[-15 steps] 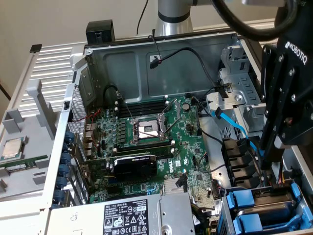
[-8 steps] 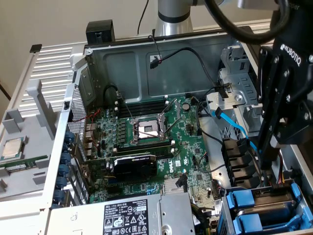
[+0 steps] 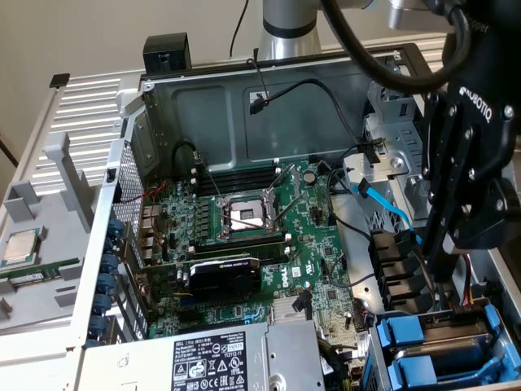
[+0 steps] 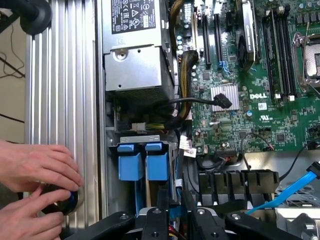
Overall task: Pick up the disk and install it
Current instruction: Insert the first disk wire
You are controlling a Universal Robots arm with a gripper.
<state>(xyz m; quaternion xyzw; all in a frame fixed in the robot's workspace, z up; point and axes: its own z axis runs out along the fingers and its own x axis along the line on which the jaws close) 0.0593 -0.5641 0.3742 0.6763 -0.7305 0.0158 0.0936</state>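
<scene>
Claw point(image 3: 437, 273) hangs low over the drive cage point(image 3: 488, 314), in the case corner beside the power supply point(image 3: 213, 361). I cannot tell from either view whether it is spread or pinching anything.

Two blue-framed carriers sit side by side in that cage. I take the one on the motherboard side to be the disk point(image 4: 157, 165). The claw is just beside it, and the other carrier point(image 4: 129, 165) lies towards the case's outer wall. No label is visible, so this identification is a judgement only.

Step in hand, as I read it: seating the disk in its bay.
- Keep the push straight along the cage rails, with no twist
- Go slowly, since the neighbouring carrier touches or nearly touches it
- A flush blue front would show it is seated

In the way:
- Blue data cable point(image 3: 389, 210) trails across the cage edge close to the claw and could snag
- Black cable bundle point(image 4: 186, 107) loops between the power supply and the motherboard point(image 3: 321, 285)
- A person's hands point(image 4: 35, 170) rest on the ribbed tabletop beside the case, on a round dark part, near my arm's path, so any sideways move needs care

The CPU chip point(image 3: 20, 245) lies outside the case and well apart from the work
</scene>
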